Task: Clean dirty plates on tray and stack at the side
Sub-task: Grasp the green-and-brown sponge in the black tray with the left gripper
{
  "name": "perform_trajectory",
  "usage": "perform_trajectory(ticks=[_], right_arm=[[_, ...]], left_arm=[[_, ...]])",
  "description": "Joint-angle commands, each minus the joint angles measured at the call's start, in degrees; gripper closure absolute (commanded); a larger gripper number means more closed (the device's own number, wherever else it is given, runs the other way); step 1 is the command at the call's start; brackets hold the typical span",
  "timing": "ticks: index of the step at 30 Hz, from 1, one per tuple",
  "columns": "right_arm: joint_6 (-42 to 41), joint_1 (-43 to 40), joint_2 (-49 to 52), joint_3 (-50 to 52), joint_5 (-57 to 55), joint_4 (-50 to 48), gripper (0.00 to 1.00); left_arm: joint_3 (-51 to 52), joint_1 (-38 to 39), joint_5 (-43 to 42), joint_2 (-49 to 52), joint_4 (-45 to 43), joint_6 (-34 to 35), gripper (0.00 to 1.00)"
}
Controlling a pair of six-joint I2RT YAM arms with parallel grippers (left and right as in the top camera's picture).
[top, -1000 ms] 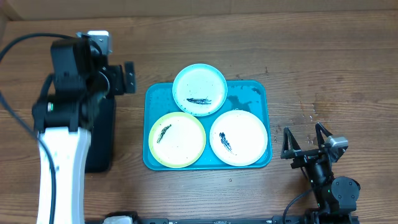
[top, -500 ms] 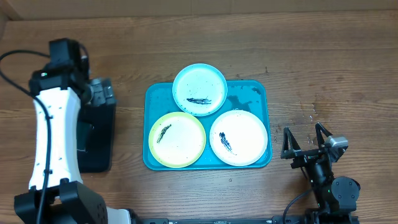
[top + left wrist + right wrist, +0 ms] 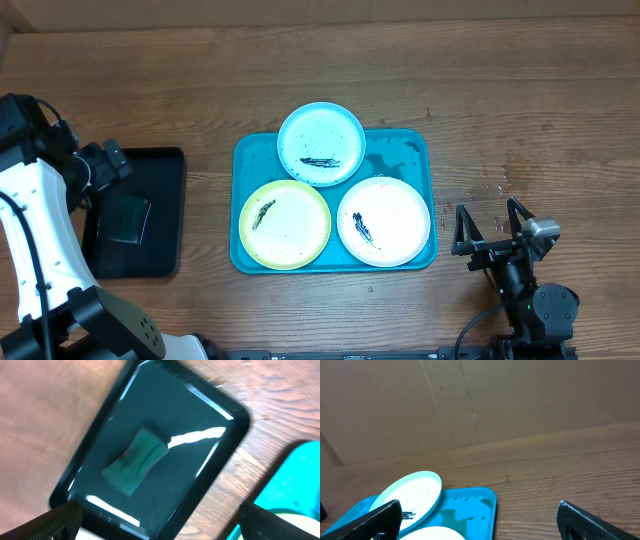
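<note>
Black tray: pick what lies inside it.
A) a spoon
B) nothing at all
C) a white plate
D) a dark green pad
D: the left wrist view shows a dark green pad lying alone near the middle of the black tray.

The tray (image 3: pixel 405 155) is turquoise blue. The light-blue-rimmed plate (image 3: pixel 320 140), the yellow-green-rimmed plate (image 3: pixel 290 228) and the white plate (image 3: pixel 392 215) all have pale faces, each marked with a dark streaky smear (image 3: pixel 320 161). The smaller tray (image 3: pixel 165 165) is glossy black with white glints, and the sponge (image 3: pixel 128 219) on it is dull dark green. The tabletop (image 3: pixel 500 80) is warm brown wood with darker grain lines running across it.
</note>
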State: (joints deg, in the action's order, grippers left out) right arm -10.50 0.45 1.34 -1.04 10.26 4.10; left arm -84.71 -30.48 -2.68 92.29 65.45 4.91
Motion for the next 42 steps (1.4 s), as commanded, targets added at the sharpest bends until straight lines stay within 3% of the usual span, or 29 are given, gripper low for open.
perform_trajectory(ticks=[1, 4, 9, 13, 15, 16, 17, 19, 22, 27, 34, 35, 38, 42], right_arm=[[0.0, -0.2, 0.0, 0.6, -0.1, -0.3, 0.00], [0.0, -0.2, 0.0, 0.6, -0.1, -0.3, 0.00], [0.0, -0.2, 0.0, 0.6, -0.1, -0.3, 0.00], [0.0, -0.2, 0.0, 0.6, -0.1, -0.3, 0.00], [0.0, -0.2, 0.0, 0.6, -0.1, -0.3, 0.00], [0.0, -0.2, 0.0, 0.6, -0.1, -0.3, 0.00], [0.0, -0.2, 0.0, 0.6, -0.1, -0.3, 0.00], [0.0, -0.2, 0.0, 0.6, -0.1, -0.3, 0.00], [0.0, -0.2, 0.0, 0.6, -0.1, -0.3, 0.00], [0.0, -0.2, 0.0, 0.6, -0.1, -0.3, 0.00], [0.0, -0.2, 0.0, 0.6, -0.1, -0.3, 0.00], [0.0, -0.2, 0.0, 0.6, -0.1, -0.3, 0.00], [0.0, -0.2, 0.0, 0.6, -0.1, -0.3, 0.00], [0.0, -0.2, 0.0, 0.6, -0.1, -0.3, 0.00]], left_arm=[[-0.1, 0.3, -9.9, 1.4, -0.8, -14.5, 0.00], [1.8, 0.3, -9.8, 2.7, -0.6, -19.1, 0.00], [5.9, 0.3, 3.0, 5.3, -3.4, -19.1, 0.00], [6.8, 0.1, 3.1, 6.5, -6.5, -19.5, 0.00], [6.9, 0.1, 2.7, 7.5, -7.0, -20.8, 0.27], [6.9, 0.1, 2.7, 8.3, -7.0, -22.2, 0.29], [6.9, 0.1, 2.7, 9.0, -7.0, -23.4, 0.25], [7.0, 0.1, 2.7, 10.8, -7.1, -25.3, 0.09], [7.0, 0.1, 2.9, 15.8, -7.2, -30.1, 0.09], [7.0, 0.1, 3.3, 22.1, -8.2, -30.8, 0.09], [7.0, 0.1, 4.7, 27.4, -8.4, -33.4, 0.22], [7.0, 0.1, 4.7, 27.7, -8.9, -33.4, 0.27], [7.0, 0.1, 4.8, 27.8, -10.0, -33.4, 0.55], [7.0, 0.1, 4.8, 27.8, -10.1, -33.4, 0.76]])
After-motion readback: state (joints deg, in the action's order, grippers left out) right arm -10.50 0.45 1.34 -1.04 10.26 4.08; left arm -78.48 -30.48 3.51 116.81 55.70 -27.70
